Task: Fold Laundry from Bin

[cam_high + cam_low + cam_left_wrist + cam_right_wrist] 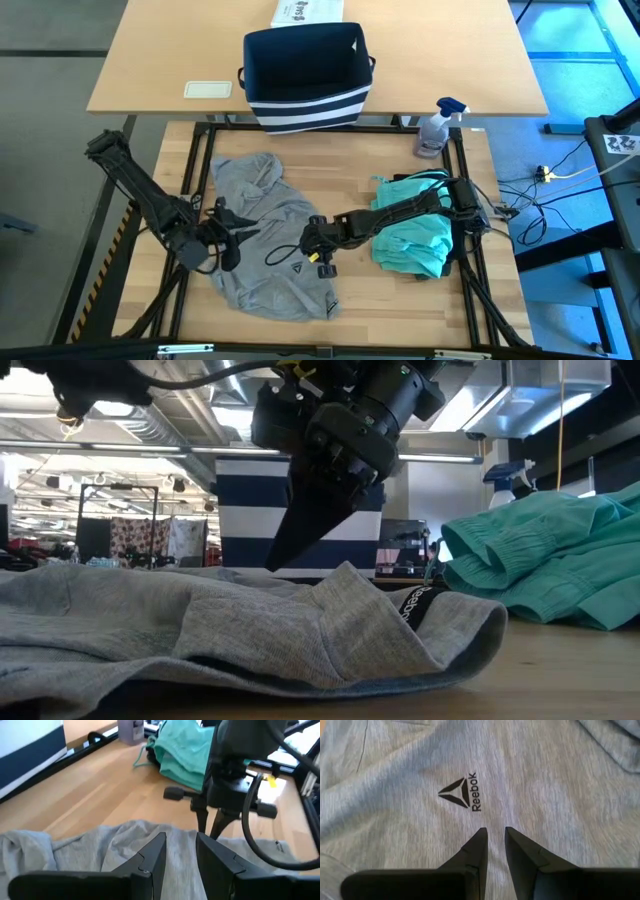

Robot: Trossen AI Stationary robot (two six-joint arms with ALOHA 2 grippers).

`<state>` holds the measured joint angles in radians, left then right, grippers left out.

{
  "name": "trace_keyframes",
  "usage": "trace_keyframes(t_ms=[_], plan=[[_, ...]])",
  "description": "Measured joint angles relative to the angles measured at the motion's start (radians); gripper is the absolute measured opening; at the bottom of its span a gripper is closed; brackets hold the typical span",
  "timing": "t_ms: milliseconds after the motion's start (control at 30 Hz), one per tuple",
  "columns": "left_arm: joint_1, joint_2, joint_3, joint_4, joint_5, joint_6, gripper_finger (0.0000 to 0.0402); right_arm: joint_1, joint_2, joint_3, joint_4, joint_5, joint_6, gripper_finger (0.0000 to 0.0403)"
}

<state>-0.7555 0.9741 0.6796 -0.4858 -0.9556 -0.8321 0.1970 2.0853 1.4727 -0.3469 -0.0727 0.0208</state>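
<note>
high view, i see the grey shirt [262, 232] spread at 7 o'clock on the table [350, 175], left gripper [232, 232] over its 9 o'clock edge, right gripper [308, 238] above its logo [461, 792], both jaws slightly apart holding nothing, teal piece [412, 235] at 4 o'clock, bin [305, 80] at 12

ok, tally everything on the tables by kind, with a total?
Garments: 3, the grey T-shirt, the teal piece and the black piece under it
Bins: 1, the bin
Spray bottles: 1, the spray bottle
Boxes: 1, the white printed box
Flat white pads: 1, the white pad
Total: 7
</note>
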Motion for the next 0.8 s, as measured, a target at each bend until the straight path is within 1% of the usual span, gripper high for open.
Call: trace_keyframes(t_ms=[100,200,333,467,633,800], plan=[[0.000,-0.045,0.000,0.002,-0.009,0.013,0.0101,0.000,0.000,0.000,0.008,0.000,0.000,0.0066],[0.000,-0.039,0.000,0.002,0.014,-0.006,0.0101,0.000,0.000,0.000,0.009,0.000,0.000,0.0066],[0.000,0.032,0.000,0.004,0.076,-0.055,0.0101,0.000,0.000,0.000,0.009,0.000,0.000,0.0066],[0.000,0.119,0.000,0.009,0.181,-0.123,0.0101,0.007,0.000,0.000,0.009,-0.004,0.000,0.0066],[0.000,0.221,0.000,0.010,0.305,-0.216,0.0101,0.021,0.000,0.000,0.008,-0.035,-0.002,0.0066],[0.000,0.288,0.000,0.011,0.351,-0.260,0.0101,0.036,0.000,0.000,0.008,-0.036,-0.003,0.0066]])
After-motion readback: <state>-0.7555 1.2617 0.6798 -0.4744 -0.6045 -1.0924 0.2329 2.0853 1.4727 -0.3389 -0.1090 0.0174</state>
